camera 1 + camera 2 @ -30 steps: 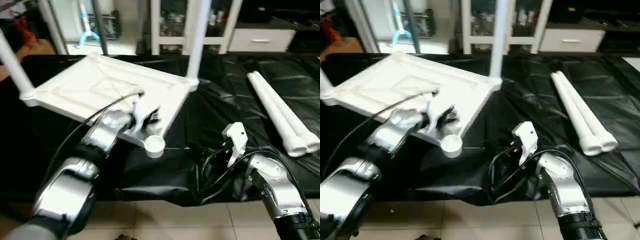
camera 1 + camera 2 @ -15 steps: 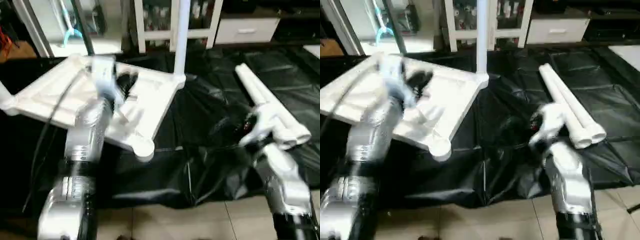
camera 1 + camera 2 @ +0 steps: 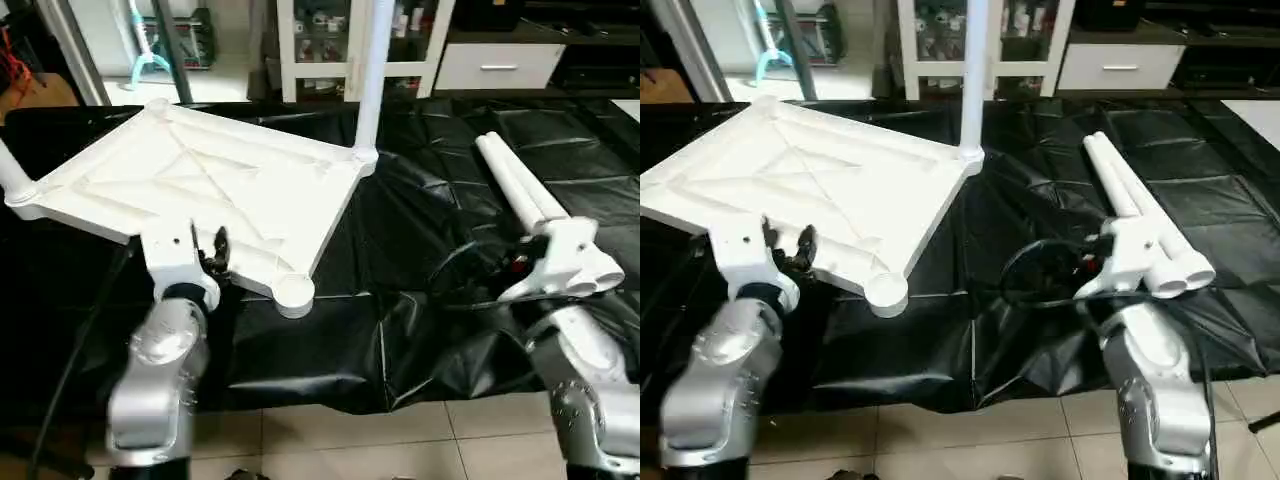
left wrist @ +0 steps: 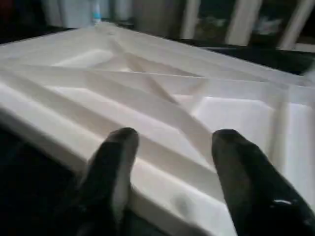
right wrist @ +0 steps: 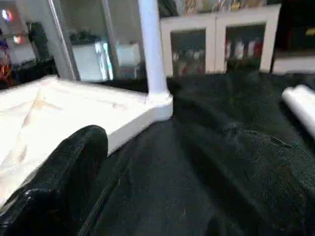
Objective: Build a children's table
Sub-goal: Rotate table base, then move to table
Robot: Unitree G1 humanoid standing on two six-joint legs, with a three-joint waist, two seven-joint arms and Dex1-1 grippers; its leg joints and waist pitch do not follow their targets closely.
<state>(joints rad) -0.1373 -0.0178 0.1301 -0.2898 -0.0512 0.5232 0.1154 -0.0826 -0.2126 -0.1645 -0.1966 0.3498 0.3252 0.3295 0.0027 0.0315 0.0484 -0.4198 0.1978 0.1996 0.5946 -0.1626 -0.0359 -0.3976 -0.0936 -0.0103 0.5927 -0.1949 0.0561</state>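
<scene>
The white tabletop (image 3: 215, 195) lies underside up on a black plastic sheet (image 3: 420, 230), its X-shaped ribs facing the camera and its near edge toward the robot. Two legs already stand in its corner sockets: one upright at the far right corner (image 3: 368, 80), another at the left corner (image 3: 12, 175), of which only the lower part shows. The near corner socket (image 3: 293, 292) is open, a round ring with no leg in it. Two loose legs (image 3: 520, 190) lie side by side on the sheet to the right of the tabletop, touching each other, their wider open ends toward the robot. The left gripper (image 4: 172, 162) hangs just at the tabletop's near edge with its two black fingers (image 4: 113, 167) spread apart — nothing is between them, and the ribbed underside lies beyond them. The right gripper's white housing (image 3: 560, 262) sits in front of the near ends of the loose legs; one black finger (image 5: 64, 172) shows in the right wrist view, and that gripper is spread. Behind the sheet stands a white glass-fronted cabinet (image 3: 1025, 45).
</scene>
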